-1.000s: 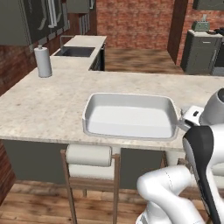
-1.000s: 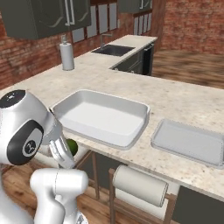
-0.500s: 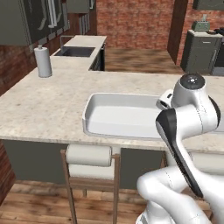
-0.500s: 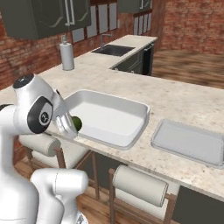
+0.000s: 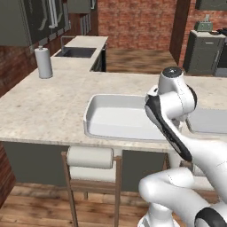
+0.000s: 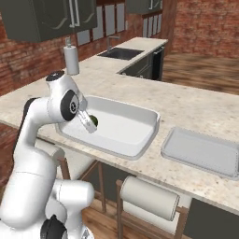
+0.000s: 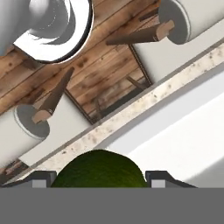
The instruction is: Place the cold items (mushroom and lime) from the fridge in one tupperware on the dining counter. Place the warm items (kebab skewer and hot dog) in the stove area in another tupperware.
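My gripper is shut on a dark green lime and holds it just above the near left part of a deep white tupperware on the dining counter. In the hand view the lime fills the gap between my fingertips, with the tupperware's white inside and the counter edge beneath. In the left base view my arm covers the right end of the tupperware. A second, shallow grey tupperware lies to the right of the deep one. Mushroom, kebab skewer and hot dog are out of view.
A paper towel roll stands at the counter's far left. A sink is set in the back counter. Cushioned stools are tucked under the counter's near edge. A wooden floor lies below.
My arm has risen from below the counter's edge and swung in over the counter, carrying the lime to above the deep tupperware. The grip has stayed the same.
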You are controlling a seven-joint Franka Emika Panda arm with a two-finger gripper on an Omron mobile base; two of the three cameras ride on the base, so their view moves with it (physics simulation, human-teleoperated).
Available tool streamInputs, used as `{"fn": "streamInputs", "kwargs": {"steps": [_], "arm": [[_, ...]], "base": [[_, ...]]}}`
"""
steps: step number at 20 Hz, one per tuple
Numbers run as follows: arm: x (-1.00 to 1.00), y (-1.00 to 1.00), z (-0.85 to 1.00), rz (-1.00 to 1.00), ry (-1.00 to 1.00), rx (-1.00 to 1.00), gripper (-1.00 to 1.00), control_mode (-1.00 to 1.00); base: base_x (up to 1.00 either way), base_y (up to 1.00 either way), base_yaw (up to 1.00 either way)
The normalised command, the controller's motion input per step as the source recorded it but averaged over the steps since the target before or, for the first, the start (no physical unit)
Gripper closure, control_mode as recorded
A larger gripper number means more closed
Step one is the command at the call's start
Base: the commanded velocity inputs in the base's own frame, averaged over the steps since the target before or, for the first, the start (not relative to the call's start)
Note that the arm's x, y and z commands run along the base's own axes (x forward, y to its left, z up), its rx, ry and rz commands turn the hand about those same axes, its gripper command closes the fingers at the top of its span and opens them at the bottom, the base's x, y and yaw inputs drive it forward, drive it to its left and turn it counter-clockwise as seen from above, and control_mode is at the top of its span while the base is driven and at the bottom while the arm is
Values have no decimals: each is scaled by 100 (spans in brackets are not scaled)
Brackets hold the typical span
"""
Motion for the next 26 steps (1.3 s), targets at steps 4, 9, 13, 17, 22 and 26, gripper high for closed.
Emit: {"fn": "streamInputs", "kwargs": {"steps": [4,9,13,17,22,26], "arm": [[100,-13,-53,23,6,2,100,-100],[100,-24,-53,25,8,5,100,-100],[100,-20,-54,25,20,5,100,-100],[100,-19,-42,22,15,8,100,-100],[100,-30,-36,21,17,14,100,-100],[100,-15,-53,11,22,15,100,-100]], "base": [[0,0,0],[0,0,0],[0,0,0],[0,0,0],[0,0,0],[0,0,0]]}}
